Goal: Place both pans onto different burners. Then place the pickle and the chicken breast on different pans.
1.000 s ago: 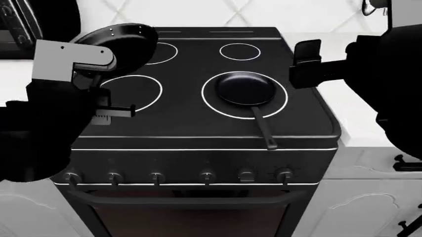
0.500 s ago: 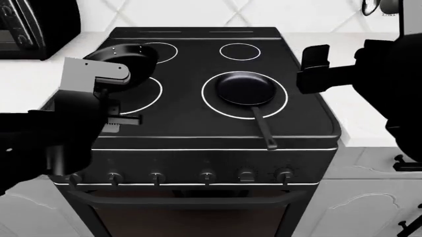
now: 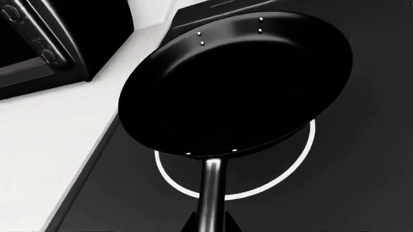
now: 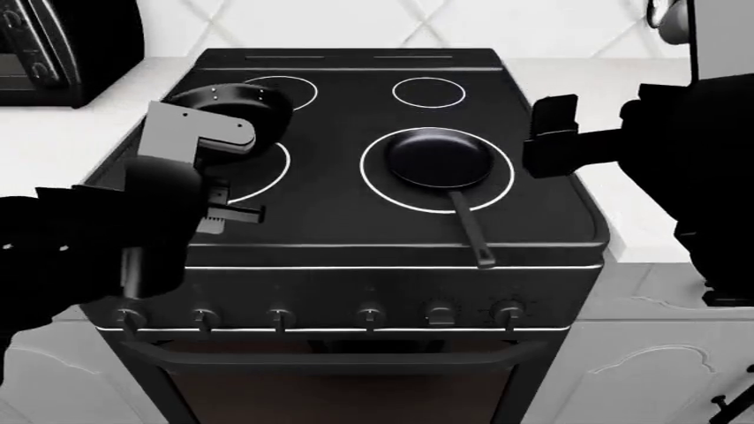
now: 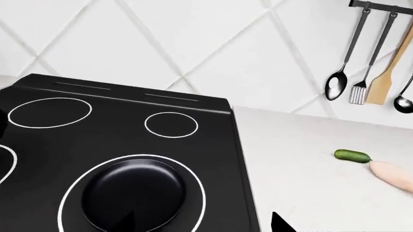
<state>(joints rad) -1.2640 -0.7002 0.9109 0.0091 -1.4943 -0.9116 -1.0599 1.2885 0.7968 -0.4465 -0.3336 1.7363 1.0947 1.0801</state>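
One pan (image 4: 439, 159) sits on the stovetop (image 4: 342, 221); pickle (image 5: 352, 155) and chicken breast (image 5: 392, 174) on counter (image 5: 303, 164).

No writing, numbers or brand marks can be read anywhere; the stovetop (image 4: 353, 212) carries only plain white circle outlines, and its front knobs (image 4: 370, 314) show no legible markings.

Black pan (image 5: 133, 192) inside a large white burner circle (image 5: 71, 193) at lower left of frame, pickle (image 5: 352, 155) and chicken breast (image 5: 392, 173) on white counter (image 5: 297, 164) at right edge, utensils (image 5: 371, 72) hanging at upper right.
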